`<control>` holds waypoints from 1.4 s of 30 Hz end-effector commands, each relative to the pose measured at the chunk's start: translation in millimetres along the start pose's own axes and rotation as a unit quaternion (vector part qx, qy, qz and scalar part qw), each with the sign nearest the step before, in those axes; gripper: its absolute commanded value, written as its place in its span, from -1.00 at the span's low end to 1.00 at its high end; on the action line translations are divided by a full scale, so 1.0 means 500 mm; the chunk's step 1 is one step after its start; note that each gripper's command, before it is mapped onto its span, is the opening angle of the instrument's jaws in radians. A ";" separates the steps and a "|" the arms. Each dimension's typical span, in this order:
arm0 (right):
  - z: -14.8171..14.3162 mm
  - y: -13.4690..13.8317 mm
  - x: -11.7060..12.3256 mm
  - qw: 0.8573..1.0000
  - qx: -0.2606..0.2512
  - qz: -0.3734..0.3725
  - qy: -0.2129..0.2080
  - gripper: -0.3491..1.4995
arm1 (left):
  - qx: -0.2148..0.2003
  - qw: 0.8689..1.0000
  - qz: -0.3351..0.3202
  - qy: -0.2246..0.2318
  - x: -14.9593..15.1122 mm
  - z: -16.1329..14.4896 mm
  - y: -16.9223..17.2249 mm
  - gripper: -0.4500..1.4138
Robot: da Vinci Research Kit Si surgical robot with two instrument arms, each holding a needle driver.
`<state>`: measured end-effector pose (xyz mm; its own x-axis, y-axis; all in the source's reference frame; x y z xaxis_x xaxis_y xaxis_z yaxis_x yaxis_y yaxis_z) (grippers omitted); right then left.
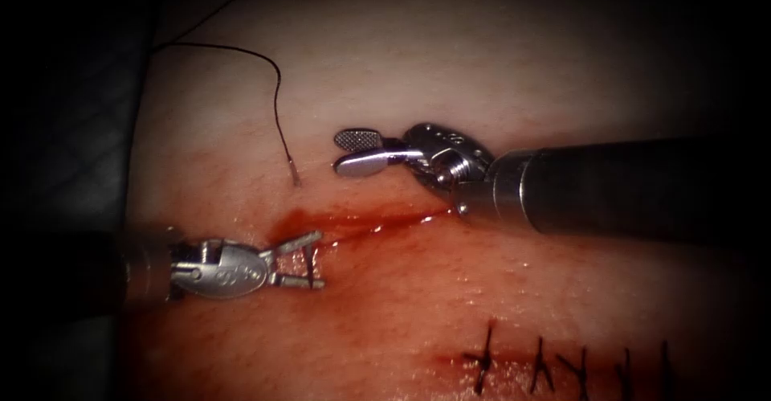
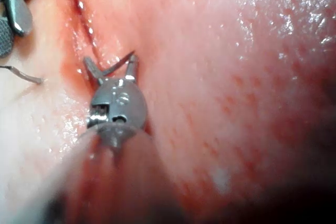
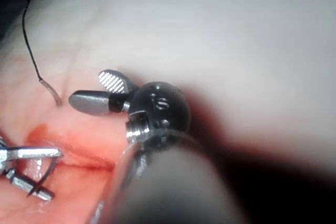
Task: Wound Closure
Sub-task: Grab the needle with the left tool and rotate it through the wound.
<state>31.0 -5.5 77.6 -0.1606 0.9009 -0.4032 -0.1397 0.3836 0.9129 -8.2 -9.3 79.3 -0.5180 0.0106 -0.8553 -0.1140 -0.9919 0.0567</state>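
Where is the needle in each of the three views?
Endoscope view: the needle passes through the tissue and crosses between the left tool's open jaws; its tail carries the thread.
Left wrist view: the needle lies between those jaws.
Right wrist view: the needle is beside the red cut.
Shared landmark: the right tool, open and empty.

Both grippers are shiny polished metal: the left one (image 1: 301,260) at lower left, smooth and glossy, and the right one (image 1: 361,152) mid-frame with a cross-hatched, rough inner face. The pale pink pork tissue (image 1: 498,272) looks wet and glossy, finely pored. The thin dark thread (image 1: 273,79) looks matt.
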 end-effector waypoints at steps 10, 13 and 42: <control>0.0012 0.0012 0.0048 0.999 -0.025 -0.028 0.008 0.33 | 0.001 1.000 -0.002 -0.004 -0.0007 -0.0003 0.0012 -1.00; 0.0013 0.0006 0.0060 0.998 -0.026 -0.065 0.007 0.47 | -0.008 0.998 -0.059 0.009 -0.0004 -0.0011 0.0009 -1.00; 0.0018 -0.0028 -0.0011 0.946 -0.064 -0.251 -0.196 0.53 | -0.201 0.834 -0.501 0.112 0.0113 -0.0068 -0.0034 -1.00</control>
<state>31.6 -6.4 76.1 0.3324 0.6258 -0.7056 -0.2214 0.7790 0.5866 -7.5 -7.9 71.8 -0.1576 0.8840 -0.4400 -0.0698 -0.4545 -0.8880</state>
